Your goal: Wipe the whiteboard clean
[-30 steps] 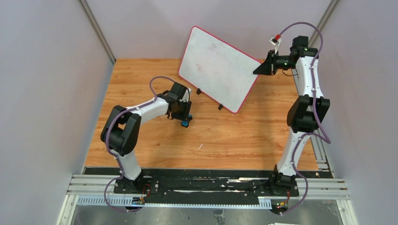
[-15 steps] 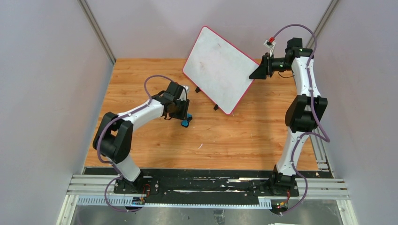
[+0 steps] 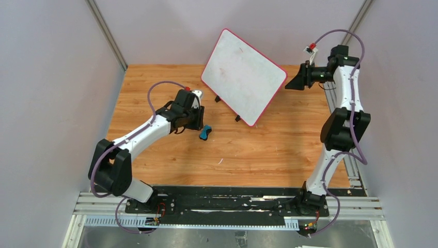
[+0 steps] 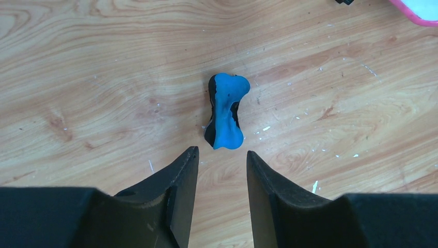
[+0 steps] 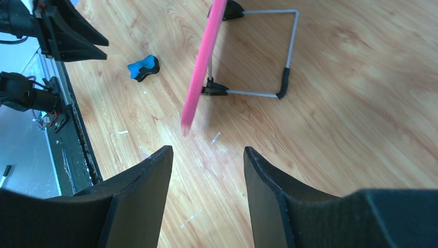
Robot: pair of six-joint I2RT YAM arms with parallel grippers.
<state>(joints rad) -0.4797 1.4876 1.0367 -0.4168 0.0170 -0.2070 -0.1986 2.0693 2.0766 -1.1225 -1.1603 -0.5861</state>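
Whiteboard (image 3: 243, 77): stands propped and tilted at the far middle of the table (image 3: 258, 150); its white face is turned up toward the top camera; one rounded corner points to the far wall and the opposite one points toward the arms; faint reddish smears lie on the face, too faint to read.
Rim: a thin red-pink band runs round the board; in the right wrist view the whiteboard (image 5: 204, 62) shows edge-on as a pink strip; in the left wrist view only a pink corner of the whiteboard (image 4: 416, 10) shows at the top right.
Wire stand (image 5: 289, 46): a grey bent wire behind the board; its black feet (image 3: 237, 118) rest on the wood below the board's near-left edge.
Eraser (image 3: 205, 133): a small blue-and-black block lying flat on the table, on the near-left side of the board and apart from it; the same eraser (image 4: 225, 111) has a waisted blue top and a black underside; it also shows small in the right wrist view (image 5: 143, 67).
Left gripper (image 3: 196, 121): released and grasping nothing; it hangs low over the wood just beside the eraser; in its own view the left gripper (image 4: 221, 155) has its fingers spread, and the eraser lies just beyond the tips, in line with the gap but not between them.
Right gripper (image 3: 289, 85): released and empty; it is held up near the board's right edge, apart from it; in its own view the right gripper (image 5: 207, 155) has its fingers parted, with the pink edge ahead of the gap.
Table: wood grain, flecked with pale specks near the eraser.
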